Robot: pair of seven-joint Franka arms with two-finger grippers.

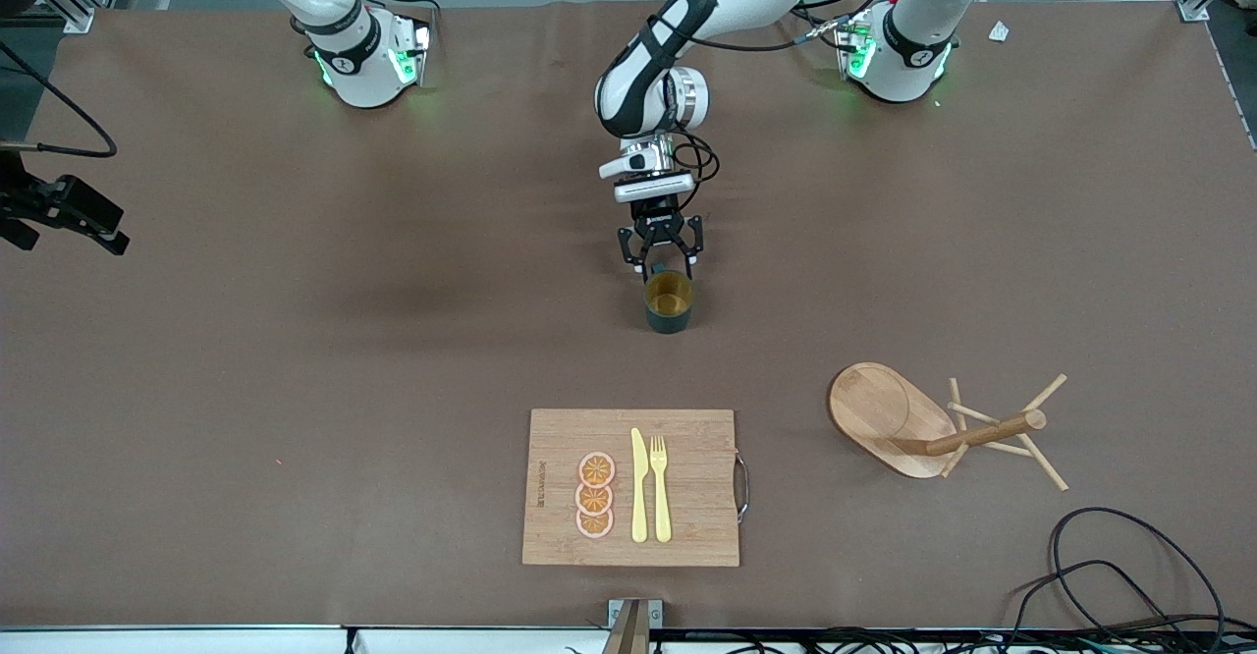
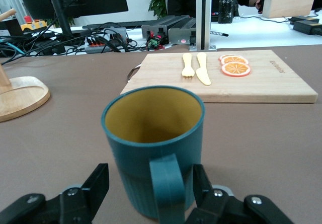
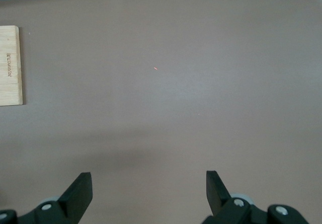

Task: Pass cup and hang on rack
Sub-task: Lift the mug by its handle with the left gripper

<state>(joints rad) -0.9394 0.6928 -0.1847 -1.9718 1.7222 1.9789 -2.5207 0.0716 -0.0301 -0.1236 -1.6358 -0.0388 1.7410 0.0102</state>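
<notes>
Standing upright on table, cup (image 1: 669,302) handle between spread left pincer (image 1: 661,261) fingers.

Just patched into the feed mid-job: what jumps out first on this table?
The left end effector sits low at mid-table, fingers open on either side of the teal cup, whose handle faces it. The rack stands upright toward the left arm's end, nearer the front camera than the cup. The right end effector waits open above bare table, at the left edge of the front view.
</notes>
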